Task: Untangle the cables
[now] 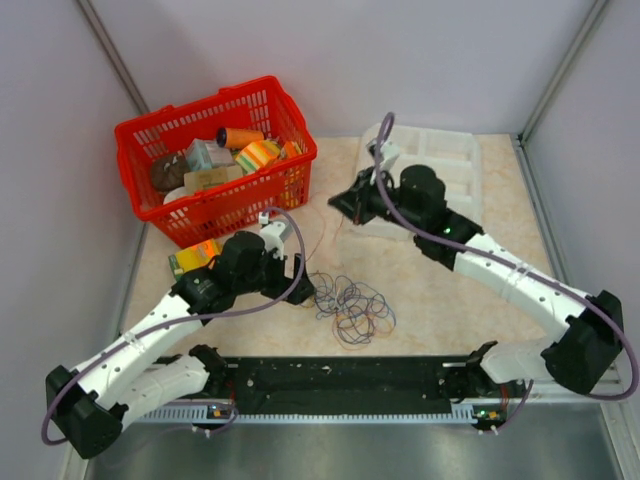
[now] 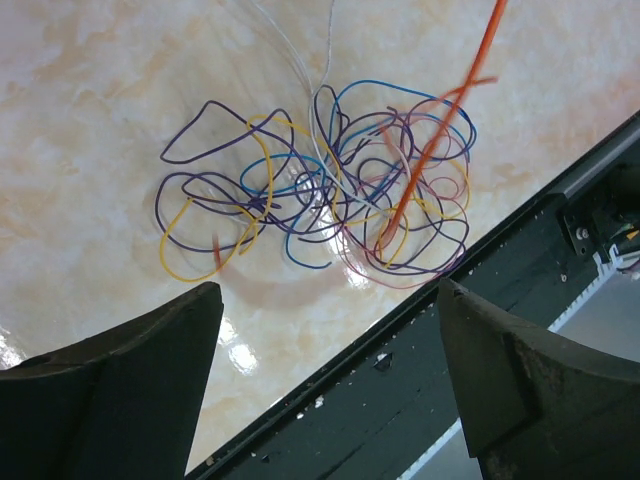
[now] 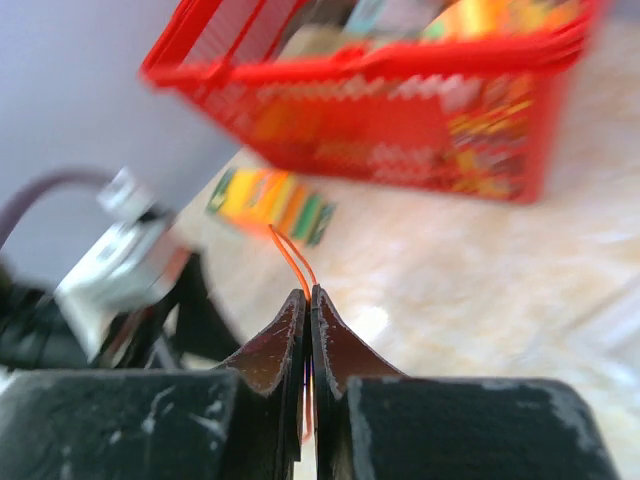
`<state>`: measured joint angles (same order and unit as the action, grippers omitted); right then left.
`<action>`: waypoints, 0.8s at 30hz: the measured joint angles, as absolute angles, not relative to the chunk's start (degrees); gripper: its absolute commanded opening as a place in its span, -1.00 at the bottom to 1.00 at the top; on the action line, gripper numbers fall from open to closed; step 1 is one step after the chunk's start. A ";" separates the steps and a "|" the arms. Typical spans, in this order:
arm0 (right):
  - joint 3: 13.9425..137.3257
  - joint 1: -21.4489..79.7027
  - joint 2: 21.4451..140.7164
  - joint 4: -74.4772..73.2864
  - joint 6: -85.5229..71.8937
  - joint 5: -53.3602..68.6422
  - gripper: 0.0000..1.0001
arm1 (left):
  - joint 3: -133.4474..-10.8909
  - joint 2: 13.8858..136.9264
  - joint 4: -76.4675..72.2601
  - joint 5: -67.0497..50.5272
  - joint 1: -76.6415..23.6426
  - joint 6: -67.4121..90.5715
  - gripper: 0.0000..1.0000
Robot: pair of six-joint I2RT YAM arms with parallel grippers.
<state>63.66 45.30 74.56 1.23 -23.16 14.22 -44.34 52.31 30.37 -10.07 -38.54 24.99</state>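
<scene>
The cables (image 1: 352, 306) lie as one tangle of hair-thin blue, purple, yellow and red loops on the marble tabletop, just beyond the black rail. In the left wrist view the tangle (image 2: 320, 195) lies ahead of my left gripper (image 2: 328, 292), which is open and empty above the table edge. An orange wire (image 2: 430, 140) rises taut from the tangle up and out of that view. My right gripper (image 3: 308, 294) is shut on this orange wire (image 3: 290, 255), which loops out above its tips. In the top view the right gripper (image 1: 340, 204) is held high, beyond the tangle.
A red basket (image 1: 135, 140) full of packets stands at the back left and shows blurred in the right wrist view (image 3: 400, 110). A colourful box (image 1: 195, 256) lies in front of it. A white moulded tray (image 1: 450, 150) is at the back right. A black rail (image 1: 340, 385) runs along the near edge.
</scene>
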 measured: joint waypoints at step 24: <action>82.70 18.81 95.48 -4.38 -12.97 9.08 -1.00 | -38.30 49.56 20.64 -13.28 -38.85 28.82 0.80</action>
<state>82.70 18.81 95.48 -4.38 -12.97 9.08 -38.30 49.56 20.64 -13.28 -38.85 28.82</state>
